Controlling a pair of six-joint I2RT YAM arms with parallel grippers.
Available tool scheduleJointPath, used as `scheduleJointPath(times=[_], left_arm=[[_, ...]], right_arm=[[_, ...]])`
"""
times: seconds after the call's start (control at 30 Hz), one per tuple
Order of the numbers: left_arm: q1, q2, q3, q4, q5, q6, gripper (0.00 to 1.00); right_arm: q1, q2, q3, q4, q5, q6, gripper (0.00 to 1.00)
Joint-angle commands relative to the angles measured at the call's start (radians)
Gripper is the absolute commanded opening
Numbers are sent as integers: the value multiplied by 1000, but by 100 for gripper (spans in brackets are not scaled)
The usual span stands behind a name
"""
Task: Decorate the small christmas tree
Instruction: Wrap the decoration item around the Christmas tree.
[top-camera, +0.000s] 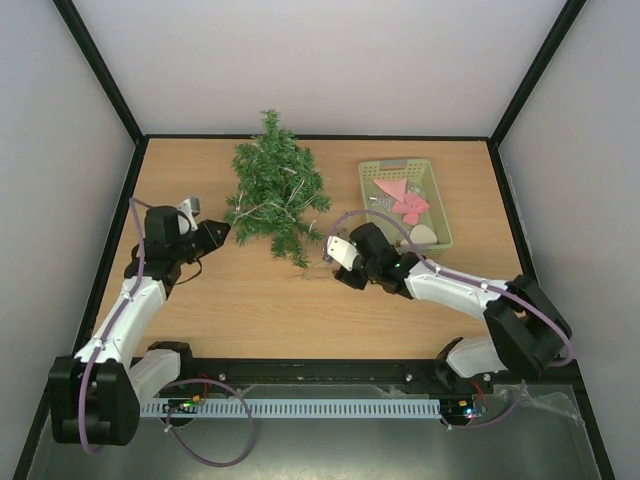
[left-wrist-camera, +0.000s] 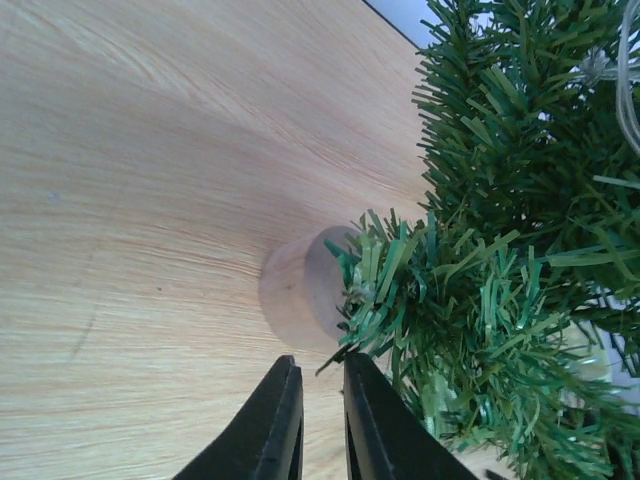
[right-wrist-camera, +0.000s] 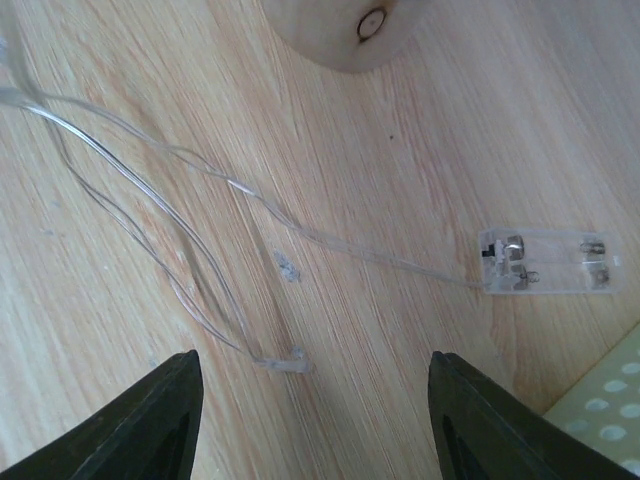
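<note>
The small christmas tree stands upright in the middle of the table, with thin clear light wire strung through its branches. My left gripper is at the tree's lower left. Its fingers stand a narrow slit apart with nothing between them, just short of the round wooden base and the green needles. My right gripper hangs wide open over bare wood, above a loop of the clear wire and its clear battery box.
A pale green basket at the back right holds pink ornaments and a pale rounded piece; its corner shows beside the right gripper. A round pale wooden piece lies just beyond the wire.
</note>
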Motion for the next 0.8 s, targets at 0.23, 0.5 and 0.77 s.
scheduleJointPath(times=[0.23,0.5,0.77], left_arm=[[-64,-34,-63,110,28,-86,6],[-83,-72,-70,77,-22,-108,10],[-83,-149,-67,20,-78,-136,17]], right_arm=[[-22,178,78,32,-149,-69,59],[-21,209,102,52,-171,-45,34],[31,104,42,65,-122,-46,2]])
